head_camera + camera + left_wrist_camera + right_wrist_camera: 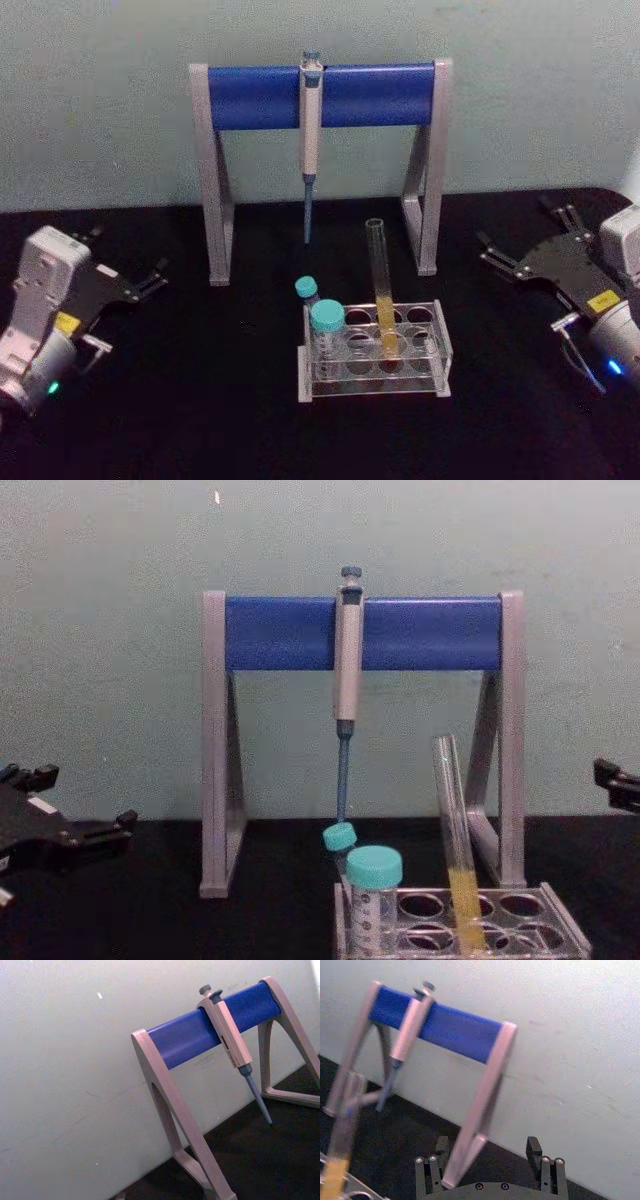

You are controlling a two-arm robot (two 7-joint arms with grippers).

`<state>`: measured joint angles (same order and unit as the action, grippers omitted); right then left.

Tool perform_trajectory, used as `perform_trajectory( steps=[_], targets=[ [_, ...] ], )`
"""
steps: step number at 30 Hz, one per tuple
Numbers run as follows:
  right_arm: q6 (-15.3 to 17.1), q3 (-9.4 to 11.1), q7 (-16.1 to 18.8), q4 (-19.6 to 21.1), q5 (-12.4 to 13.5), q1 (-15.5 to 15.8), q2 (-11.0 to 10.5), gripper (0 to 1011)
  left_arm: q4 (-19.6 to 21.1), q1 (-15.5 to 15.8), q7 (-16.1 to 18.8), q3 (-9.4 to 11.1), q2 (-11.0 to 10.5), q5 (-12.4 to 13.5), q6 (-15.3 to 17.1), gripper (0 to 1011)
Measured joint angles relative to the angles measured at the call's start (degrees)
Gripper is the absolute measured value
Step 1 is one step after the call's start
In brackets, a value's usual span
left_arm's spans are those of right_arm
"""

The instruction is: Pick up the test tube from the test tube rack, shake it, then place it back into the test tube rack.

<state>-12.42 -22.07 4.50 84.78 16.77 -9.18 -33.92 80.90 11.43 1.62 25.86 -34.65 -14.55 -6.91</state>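
- Test tube (pixel 381 288) stands tilted in the test tube rack (pixel 444 352), mid-table.
- Left gripper (pixel 125 258) and right gripper (pixel 526 236): fingers spread wide, empty, each well apart from the rack's sides.

The test tube (pixel 378 262) is clear glass with yellow liquid in its lower part; the test tube rack (pixel 441 352) is clear and greyish. Two shorter tubes (pixel 327 322) have teal caps. The pipette stand (pixel 218 180) has pale grey legs and a deep blue crossbar, and the pipette (pixel 311 100) is grey with a blue tip. The table (pixel 180 420) is black, the wall (pixel 90 100) pale green-grey. The left gripper (pixel 130 250) and right gripper (pixel 513 225) are black on light grey bodies, each with a yellow label; a green light glows on the left, a blue one on the right
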Motion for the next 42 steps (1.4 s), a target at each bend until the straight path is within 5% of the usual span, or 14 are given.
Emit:
perform_trajectory(
  steps=[11,23,42],
  targets=[
    [-1.7,0.0,11.3,0.7,6.6,-1.3,1.2,1000,0.0,0.0,0.0,0.0,0.0,0.0,0.0,1001],
    [3.9,-2.0,22.2,-1.1,11.5,-5.2,3.7,1000,0.0,0.0,0.0,0.0,0.0,0.0,0.0,1001],
    [13.5,-4.1,26.4,-4.0,10.6,-9.7,6.3,1000,0.0,0.0,0.0,0.0,0.0,0.0,0.0,1001]
  ],
)
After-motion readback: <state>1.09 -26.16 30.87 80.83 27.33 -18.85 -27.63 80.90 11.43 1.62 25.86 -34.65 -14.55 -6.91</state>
